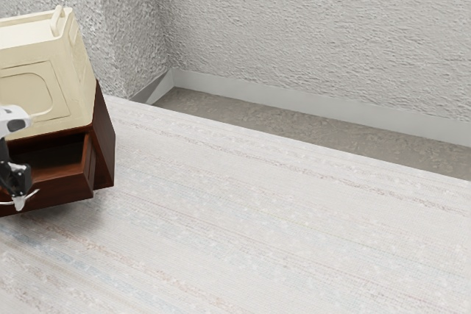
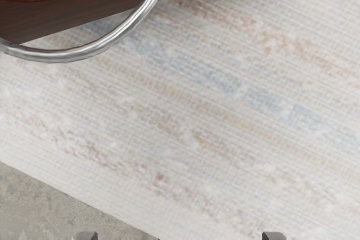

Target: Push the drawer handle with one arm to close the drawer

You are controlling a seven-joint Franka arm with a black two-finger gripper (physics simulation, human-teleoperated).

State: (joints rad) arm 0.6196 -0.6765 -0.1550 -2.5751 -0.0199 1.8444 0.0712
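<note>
Silver metal handle, a slick, rigid ring, curves from the front of a brown drawer jutting partly open from its cabinet. The drawer looks sturdy and moderately light, likely to slide under a steady push; an off-center shove could bind it. The ring calls for pressure near its mount, not a grasp. At the handle, the gripper has its fingers spread wide, nothing between them. A cream box sits atop the cabinet.
</note>
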